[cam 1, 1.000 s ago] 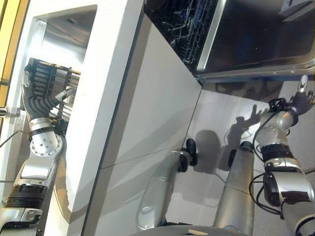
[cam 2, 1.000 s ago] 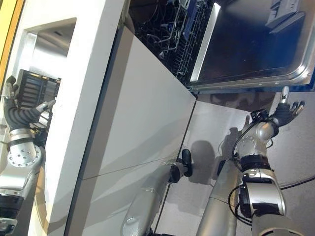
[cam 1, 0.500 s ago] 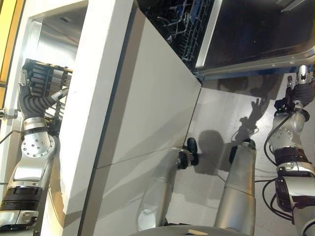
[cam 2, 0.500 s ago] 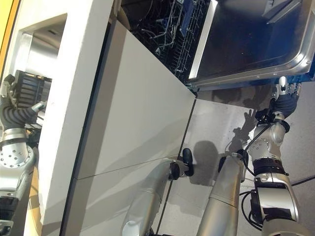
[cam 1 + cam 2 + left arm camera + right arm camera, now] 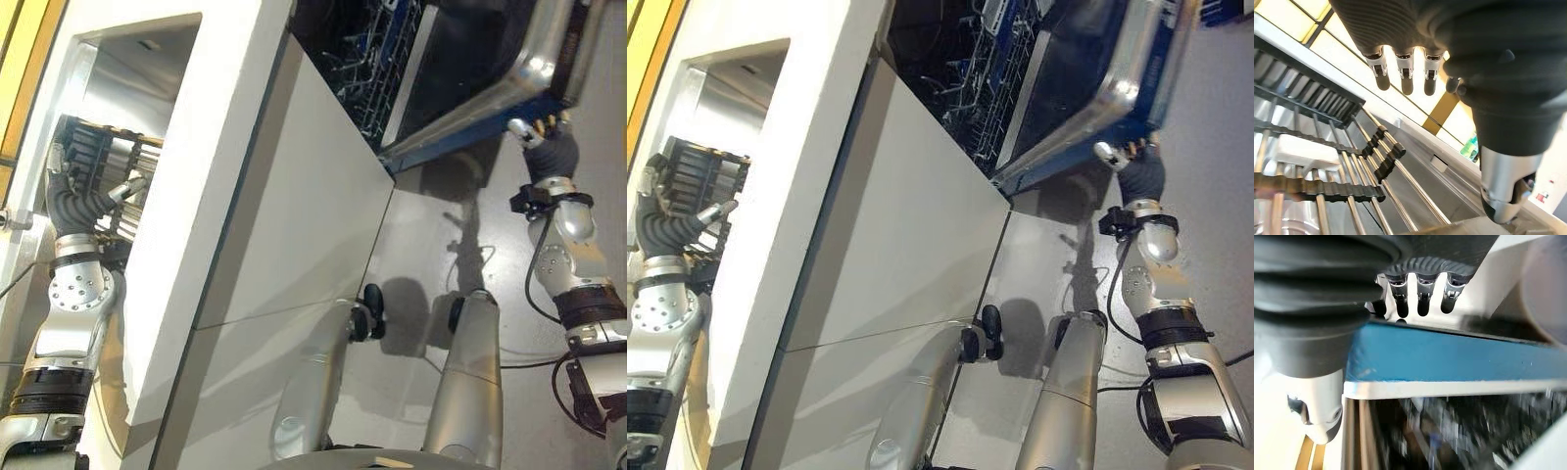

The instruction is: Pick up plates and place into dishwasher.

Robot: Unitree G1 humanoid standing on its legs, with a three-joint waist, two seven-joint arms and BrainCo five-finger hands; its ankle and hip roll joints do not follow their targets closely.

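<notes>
- Left eye view: the right hand (image 5: 549, 147) is up under the outer edge of the dishwasher door (image 5: 490, 88), which stands part-way open and tilted. The left hand (image 5: 83, 191) sits well apart on the far side of the worktop (image 5: 211, 147), by a dark rack (image 5: 98, 152) in the sink. I can't make out any plates from here.
- Right eye view: same scene, but the dishwasher's wire basket (image 5: 989, 78) reads a touch more clearly behind the door. The door's long edge runs across the right hand, so that arm is plainly the nearer one to it.
- Left wrist view: fingers (image 5: 1400, 73) hang straight and relaxed, holding nothing, over the bars of the rack. No plates are visible between the bars, just a white block, with metal below.
- Right wrist view: here's what the head views can't settle: fingers straight, tips (image 5: 1422, 296) against the blue door edge (image 5: 1449, 360), thumb on the near side, no curl round it.
</notes>
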